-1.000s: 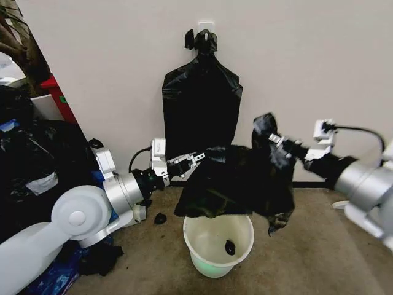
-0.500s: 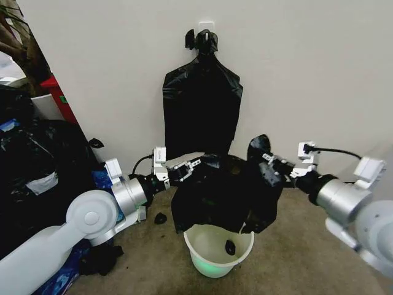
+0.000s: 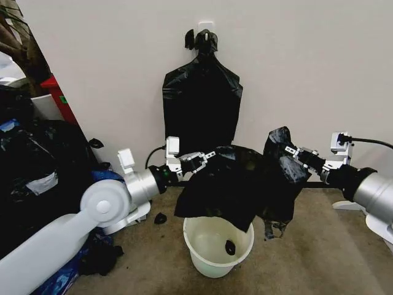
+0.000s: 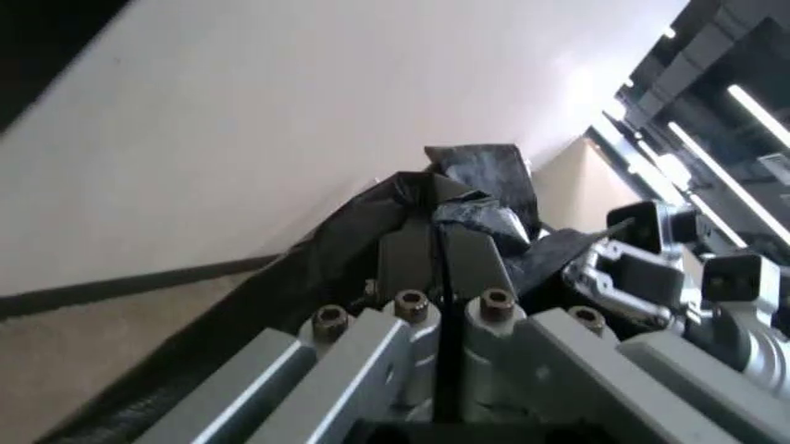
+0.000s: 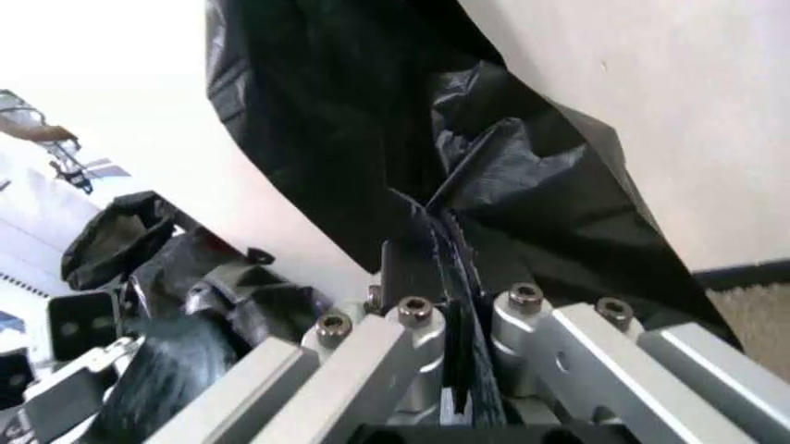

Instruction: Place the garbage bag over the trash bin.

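Observation:
The garbage bag [image 3: 236, 184], thin glossy black plastic, hangs stretched between my two grippers above the trash bin [image 3: 218, 247], a round white bucket on the floor with a small dark scrap inside. My left gripper [image 3: 206, 158] is shut on the bag's left edge. At the bag's right edge, my right gripper [image 3: 290, 150] is shut on a bunched fold. In the left wrist view the left gripper [image 4: 438, 242] pinches the garbage bag [image 4: 475, 185]. The right wrist view has the right gripper [image 5: 435, 242] clamped on the garbage bag [image 5: 519, 185].
A flat bunch of black bags [image 3: 201, 104] hangs knotted from a wall hook behind. A heap of bulging black bags [image 3: 34, 166] fills the left side. A small dark scrap [image 3: 159, 217] lies on the carpet left of the bin.
Both grippers have moved apart and slightly down, spreading the bag wider above the bin. The right gripper shifted to the right.

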Robot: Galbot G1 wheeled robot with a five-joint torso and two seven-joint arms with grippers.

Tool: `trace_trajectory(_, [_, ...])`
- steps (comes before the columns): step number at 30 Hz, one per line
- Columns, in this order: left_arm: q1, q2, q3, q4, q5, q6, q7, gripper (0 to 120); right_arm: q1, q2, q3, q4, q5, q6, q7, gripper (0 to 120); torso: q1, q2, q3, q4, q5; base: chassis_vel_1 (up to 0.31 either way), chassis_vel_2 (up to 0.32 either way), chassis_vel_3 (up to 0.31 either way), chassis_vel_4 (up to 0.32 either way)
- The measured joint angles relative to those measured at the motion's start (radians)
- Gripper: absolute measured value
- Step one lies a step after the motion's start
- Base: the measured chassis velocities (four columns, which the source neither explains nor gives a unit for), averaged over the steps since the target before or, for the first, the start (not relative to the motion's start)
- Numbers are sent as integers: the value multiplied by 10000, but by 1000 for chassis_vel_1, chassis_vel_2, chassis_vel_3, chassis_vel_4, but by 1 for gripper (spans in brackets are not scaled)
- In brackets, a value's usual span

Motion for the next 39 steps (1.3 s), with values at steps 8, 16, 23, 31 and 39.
trace_trajectory(8, [-890, -1218, 1768, 1157, 132, -30, -160, 0, -754, 707, 71, -1, -419, -248, 40, 0, 0, 0, 0, -2, 0, 0, 0, 0, 0])
trace_trajectory(16, [-504, -1623, 2216, 1463, 261, -300, -405, 0, -1032, 1293, -429, -3, -689, -332, 447, 0, 0, 0, 0, -3, -3, 0, 0, 0, 0])
trace_trajectory(23, [1301, -1151, 644, 1151, 826, -352, -203, 0, -883, 1503, -1202, -3, -1056, -280, 594, 0, 0, 0, 0, 1, -6, 0, 0, 0, 0])
trace_trajectory(31, [3383, -787, -1002, 1017, 2317, -375, 449, 0, -682, 1593, -2611, -1, -1657, -272, 1129, 0, 0, 0, 0, 1, -5, 0, 0, 0, 0])
trace_trajectory(39, [5214, -528, -1910, 206, 3516, -573, 786, 0, -825, 1866, -3846, -3, -2968, -9, 1225, 0, -1, 0, -1, 1, -5, 0, 0, 0, 0])
